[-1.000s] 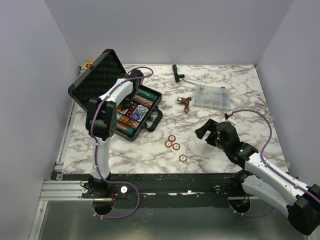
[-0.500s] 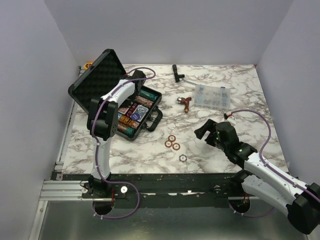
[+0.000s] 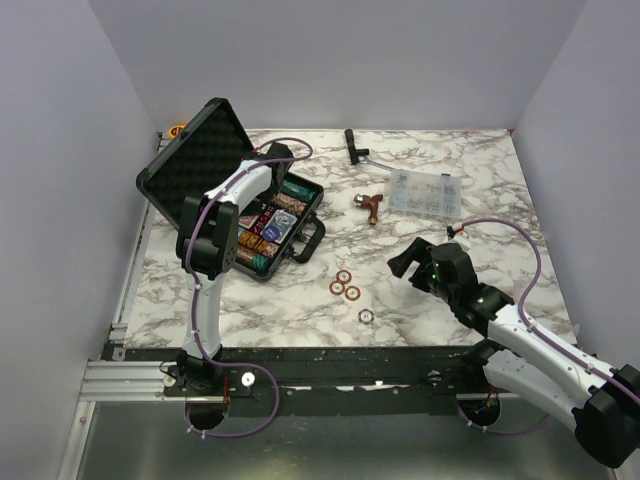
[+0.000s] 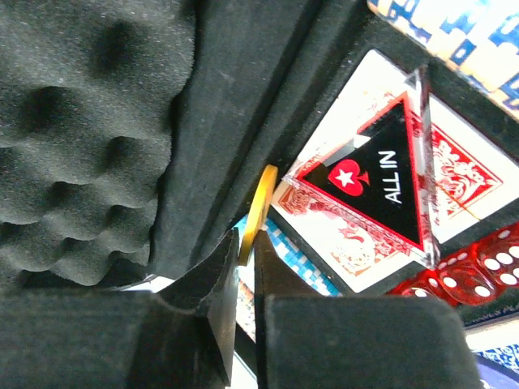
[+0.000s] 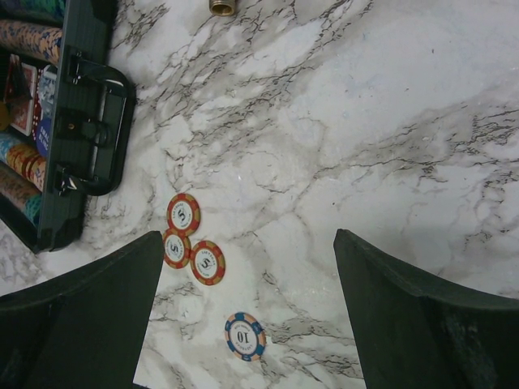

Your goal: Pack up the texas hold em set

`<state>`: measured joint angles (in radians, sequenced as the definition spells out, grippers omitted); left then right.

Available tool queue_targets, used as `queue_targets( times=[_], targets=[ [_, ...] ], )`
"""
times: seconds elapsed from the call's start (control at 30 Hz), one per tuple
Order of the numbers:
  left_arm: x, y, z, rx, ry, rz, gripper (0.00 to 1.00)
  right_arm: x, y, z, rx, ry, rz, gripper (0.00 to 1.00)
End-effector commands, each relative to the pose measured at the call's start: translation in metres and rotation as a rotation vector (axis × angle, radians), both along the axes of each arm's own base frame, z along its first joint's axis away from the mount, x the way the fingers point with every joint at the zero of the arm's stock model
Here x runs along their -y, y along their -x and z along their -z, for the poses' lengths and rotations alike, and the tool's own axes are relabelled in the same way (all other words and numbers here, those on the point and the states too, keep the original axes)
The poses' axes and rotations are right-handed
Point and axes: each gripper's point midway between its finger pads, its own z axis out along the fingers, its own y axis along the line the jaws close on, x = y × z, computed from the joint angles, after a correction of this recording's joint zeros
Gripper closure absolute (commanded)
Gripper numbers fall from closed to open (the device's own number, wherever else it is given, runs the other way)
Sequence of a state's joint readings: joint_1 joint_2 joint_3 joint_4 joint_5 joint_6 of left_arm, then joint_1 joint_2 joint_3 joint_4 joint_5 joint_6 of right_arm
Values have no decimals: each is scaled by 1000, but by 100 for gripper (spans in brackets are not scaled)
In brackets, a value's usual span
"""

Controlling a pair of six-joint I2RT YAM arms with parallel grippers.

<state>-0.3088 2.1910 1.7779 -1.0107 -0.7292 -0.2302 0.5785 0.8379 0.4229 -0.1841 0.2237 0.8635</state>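
The black briefcase (image 3: 300, 215) lies open at the left, its egg-crate foam lid (image 3: 190, 160) raised. Rows of chips fill its tray. My left gripper (image 3: 268, 190) reaches into the case; in the left wrist view it (image 4: 246, 243) is shut on a thin yellow chip (image 4: 259, 198) held edge-on beside the foam lid (image 4: 73, 121). An "ALL IN" triangle (image 4: 373, 182) lies on a red card deck (image 4: 462, 170), with red dice (image 4: 478, 263) beside it. Three red chips (image 5: 190, 241) and a blue "10" chip (image 5: 245, 336) lie on the table. My right gripper (image 5: 247, 243) hovers open to the right of them.
A clear compartment box (image 3: 427, 192), a brass fitting (image 3: 371, 205) and a black T-shaped tool (image 3: 354, 146) lie at the back right. The case handle (image 5: 93, 138) points toward the loose chips (image 3: 346, 284). The table is marble-patterned with grey walls around it.
My left gripper has shifted a little at the same height. The right arm has barely moved.
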Motion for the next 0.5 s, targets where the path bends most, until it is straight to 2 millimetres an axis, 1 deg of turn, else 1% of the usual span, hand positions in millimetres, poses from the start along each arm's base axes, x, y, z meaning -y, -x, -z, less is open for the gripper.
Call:
queue_targets(
  times=[0.0, 0.03, 0.17, 0.33, 0.4, 0.47],
  targets=[
    [-2, 0, 3, -10, -2, 6, 97, -1, 0, 2, -1, -4, -6, 12],
    [-1, 0, 1, -11, -2, 8, 100, -1, -1, 2, -1, -5, -6, 12],
    [6, 3, -12, 5, -12, 27, 100, -2, -1, 4, -7, -4, -7, 12],
    [17, 14, -33, 37, 27, 35, 100, -3, -1, 4, -8, -6, -10, 12],
    [23, 19, -45, 58, 73, 43, 100, -3, -1, 4, -9, -7, -11, 12],
    [34, 24, -52, 65, 163, 53, 100, -4, -2, 4, -9, -8, -12, 12]
  ],
)
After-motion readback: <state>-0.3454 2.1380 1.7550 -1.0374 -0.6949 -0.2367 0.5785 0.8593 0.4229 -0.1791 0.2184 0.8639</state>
